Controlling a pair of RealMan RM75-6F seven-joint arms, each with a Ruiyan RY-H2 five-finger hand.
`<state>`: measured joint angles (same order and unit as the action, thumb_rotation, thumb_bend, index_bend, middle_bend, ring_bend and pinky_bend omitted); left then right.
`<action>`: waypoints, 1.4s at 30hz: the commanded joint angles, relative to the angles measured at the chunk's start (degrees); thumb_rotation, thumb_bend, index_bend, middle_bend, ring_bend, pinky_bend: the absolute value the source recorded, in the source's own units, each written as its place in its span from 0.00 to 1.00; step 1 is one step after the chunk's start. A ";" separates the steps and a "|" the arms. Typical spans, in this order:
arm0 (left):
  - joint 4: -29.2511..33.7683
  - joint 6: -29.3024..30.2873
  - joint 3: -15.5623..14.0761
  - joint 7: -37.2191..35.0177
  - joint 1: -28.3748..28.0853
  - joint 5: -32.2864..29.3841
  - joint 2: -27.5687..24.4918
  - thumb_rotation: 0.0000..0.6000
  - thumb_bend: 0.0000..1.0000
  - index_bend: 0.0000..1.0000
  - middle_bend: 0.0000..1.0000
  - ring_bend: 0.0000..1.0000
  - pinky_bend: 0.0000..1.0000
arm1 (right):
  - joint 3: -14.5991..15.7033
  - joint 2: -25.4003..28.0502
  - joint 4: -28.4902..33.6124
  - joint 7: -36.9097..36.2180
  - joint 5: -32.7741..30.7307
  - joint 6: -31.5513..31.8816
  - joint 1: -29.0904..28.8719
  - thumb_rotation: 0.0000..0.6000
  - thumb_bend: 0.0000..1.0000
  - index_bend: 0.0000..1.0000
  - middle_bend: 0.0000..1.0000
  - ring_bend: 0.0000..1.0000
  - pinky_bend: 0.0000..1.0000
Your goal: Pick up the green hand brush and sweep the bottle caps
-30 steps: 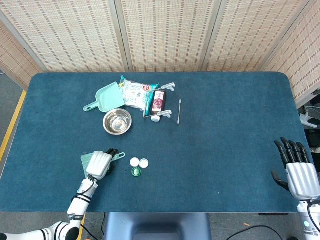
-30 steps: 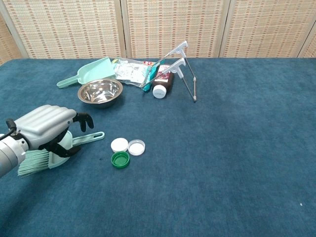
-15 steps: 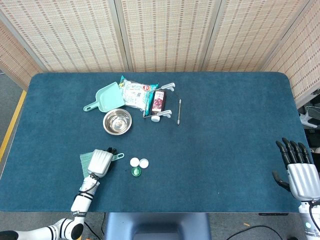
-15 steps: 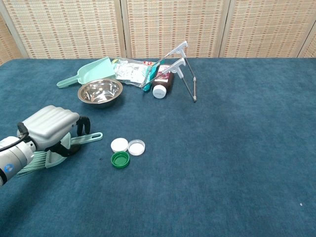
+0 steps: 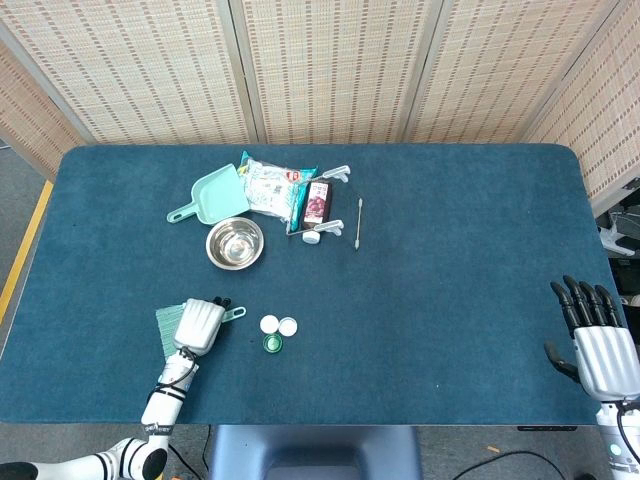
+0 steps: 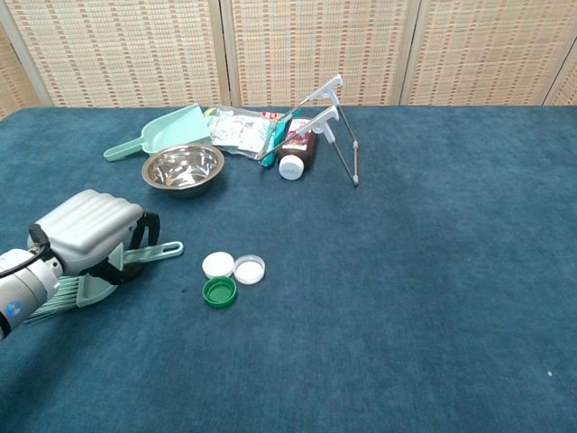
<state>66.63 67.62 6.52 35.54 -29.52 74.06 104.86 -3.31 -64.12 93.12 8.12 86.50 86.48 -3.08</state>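
Chest view: the brush [image 6: 99,275] lies on the table [image 6: 406,298] at the near left, partly hidden under the left hand [image 6: 88,234], whose fingers curl over it; most of the handle, part of the head and the bristles show. The caps [image 6: 227,274] sit just right of it. In the head view, the right hand [image 5: 596,340] hangs off the table's right edge, fingers apart, holding nothing.

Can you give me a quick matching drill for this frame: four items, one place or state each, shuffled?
Items:
1. hand brush
2. green cap
3. steel bowl
4. right hand

States:
A. empty, next to the dustpan
B. held by the left hand
C. open, at the table's near right corner
D. touching two white caps

Pairs: 1-B, 2-D, 3-A, 4-C
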 commanded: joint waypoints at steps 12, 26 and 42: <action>1.84 11.98 0.29 -46.27 2.44 12.29 -2.73 1.00 0.79 0.72 0.86 0.78 0.91 | 0.31 0.00 0.36 0.17 0.61 0.27 0.18 1.00 0.25 0.00 0.00 0.00 0.00; -9.19 22.04 1.45 -66.95 2.93 17.91 4.27 1.00 0.82 0.71 0.86 0.77 0.94 | 0.97 0.67 1.17 -0.04 1.56 0.48 0.56 1.00 0.25 0.00 0.00 0.00 0.00; -29.86 23.41 0.26 -73.87 0.12 18.80 16.71 1.00 0.82 0.71 0.86 0.77 0.94 | 0.94 1.27 1.48 -0.72 1.81 0.86 0.84 1.00 0.25 0.00 0.00 0.00 0.00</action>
<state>37.05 90.96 6.99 -38.07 -29.14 92.70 121.27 -2.38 -62.85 94.59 7.39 88.31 87.34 -2.24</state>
